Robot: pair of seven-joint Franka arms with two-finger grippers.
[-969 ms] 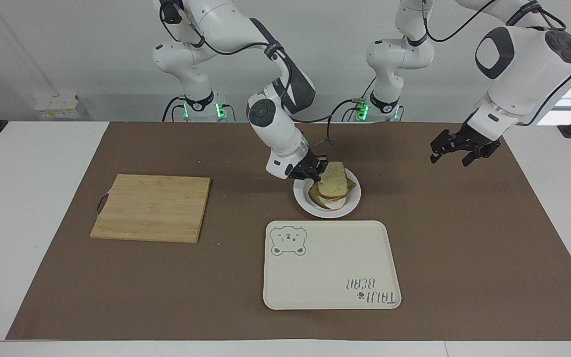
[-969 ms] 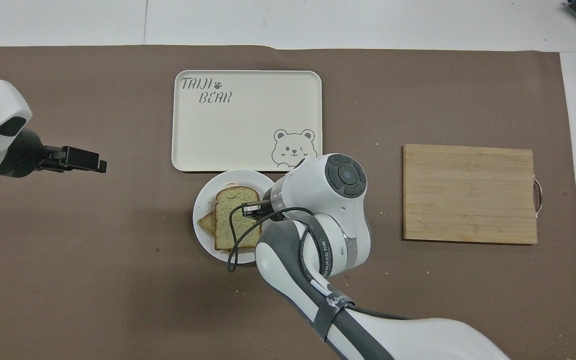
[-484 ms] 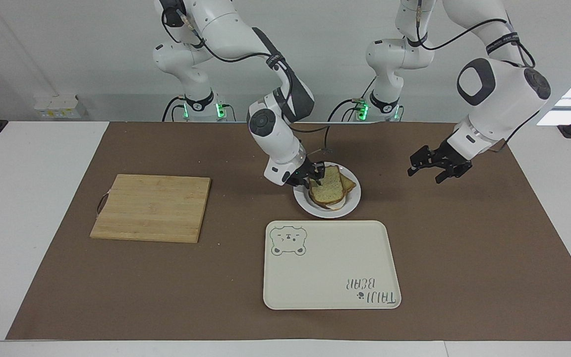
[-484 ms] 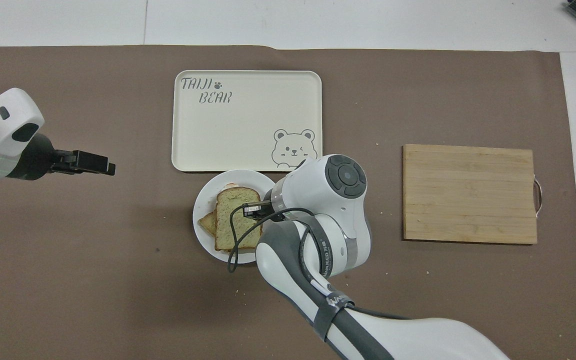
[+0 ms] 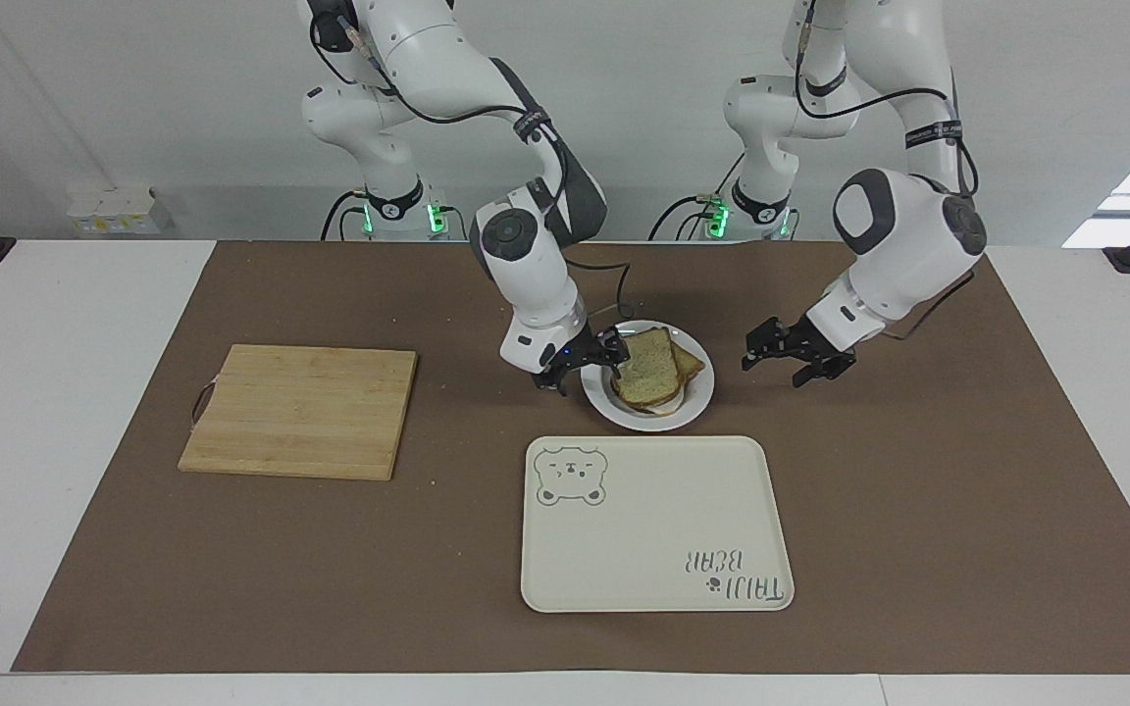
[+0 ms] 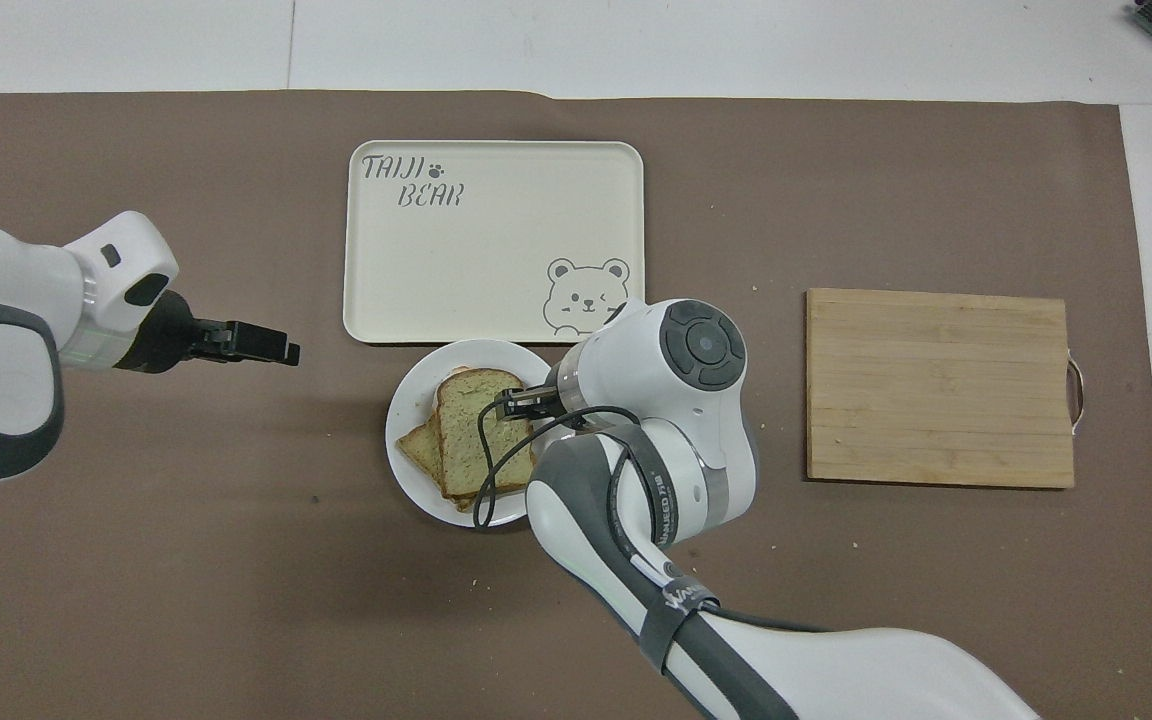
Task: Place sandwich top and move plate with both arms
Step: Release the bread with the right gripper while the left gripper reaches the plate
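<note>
White ceramic: the plate [image 5: 694, 404] sits on the brown mat [image 5: 918, 510] near the middle of the desk [image 5: 55, 392], just nearer to the robots than the cream tray [image 5: 653, 525].

Sandwich top [image 5: 645, 369]: lies flat on a lower slice [image 5: 687, 363] on the plate. Both slices rest within the rim.

Right tool [image 5: 587, 365]: well above the plate's rim on the side toward the right arm's end of the desk. Fingers spread apart; the fingertips hover well higher than the sandwich top. No object is held.

Left tool [image 5: 789, 355]: over bare mat beside the plate, toward the left arm's end of the desk, apart from the rim. Fingers stand apart, empty.

Wooden cutting board [image 5: 300, 410]: on the mat toward the right arm's end, well apart from the plate.
</note>
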